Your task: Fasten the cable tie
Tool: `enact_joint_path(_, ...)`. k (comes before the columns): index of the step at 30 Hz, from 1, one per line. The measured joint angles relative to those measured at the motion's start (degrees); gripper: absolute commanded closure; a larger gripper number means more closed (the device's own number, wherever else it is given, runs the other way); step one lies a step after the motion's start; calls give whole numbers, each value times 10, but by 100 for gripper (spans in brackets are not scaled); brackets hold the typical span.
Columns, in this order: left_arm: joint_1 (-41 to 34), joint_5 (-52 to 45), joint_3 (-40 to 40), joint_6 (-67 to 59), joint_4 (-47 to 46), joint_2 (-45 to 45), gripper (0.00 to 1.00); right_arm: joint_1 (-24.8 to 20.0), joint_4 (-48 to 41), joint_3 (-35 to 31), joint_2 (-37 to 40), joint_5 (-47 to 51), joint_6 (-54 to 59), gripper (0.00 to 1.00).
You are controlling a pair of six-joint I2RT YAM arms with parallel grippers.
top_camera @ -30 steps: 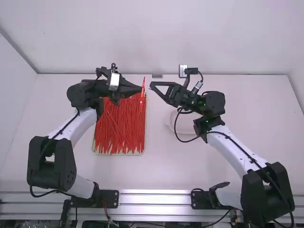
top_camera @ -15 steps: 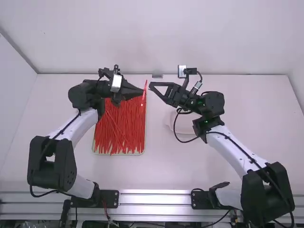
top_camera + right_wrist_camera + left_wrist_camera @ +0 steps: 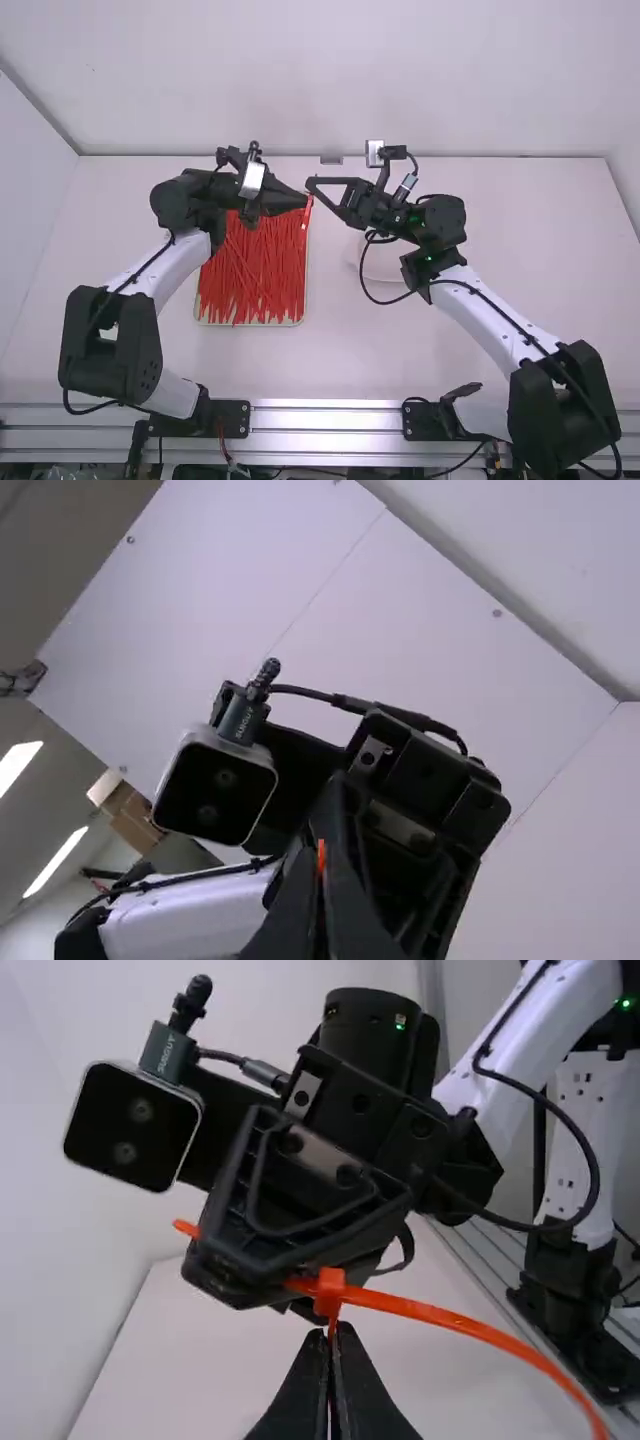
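One tie, left wrist view: the tie (image 3: 430, 1312) slants across the front of the right gripper (image 3: 265, 1270), its head near the middle and its long tail running off toward the corner.
Left gripper, left wrist view: the left gripper (image 3: 328, 1340) is closed, tips pinched just under the head and apparently holding the tie there.
Right gripper, right wrist view: closed on the tie, with a red sliver (image 3: 320, 856) between its fingers; the left gripper's body looms just beyond.
Meeting point, high view: both grippers meet tip to tip above the far right corner of the tray (image 3: 302, 315), well above the table (image 3: 560, 230).
Pile, high view: the pile (image 3: 250, 270) of spare ties lies in the tray.
Step in hand: probably feeding the tail into the head.
Doing it well: hold the head steady, line the tail tip squarely with the slot, then pull along the tail's own line so it does not twist.
Hard to see: whether the tail has entered the head, and whether a loop exists.
Lost in high view: the held tie blends with the pile behind it.
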State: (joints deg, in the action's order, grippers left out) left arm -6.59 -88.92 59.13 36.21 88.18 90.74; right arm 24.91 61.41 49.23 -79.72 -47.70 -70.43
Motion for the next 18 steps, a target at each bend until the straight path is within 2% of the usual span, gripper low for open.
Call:
enact_joint_path(8, -11, 19, -11, -7, -17, -3, 99, -13, 41, 0, -7, -25, -3, 100)
enact_joint_path(18, -18, 45, -96, -43, 14, -10, 99, -35, 93, -1, -14, -59, -32, 100)
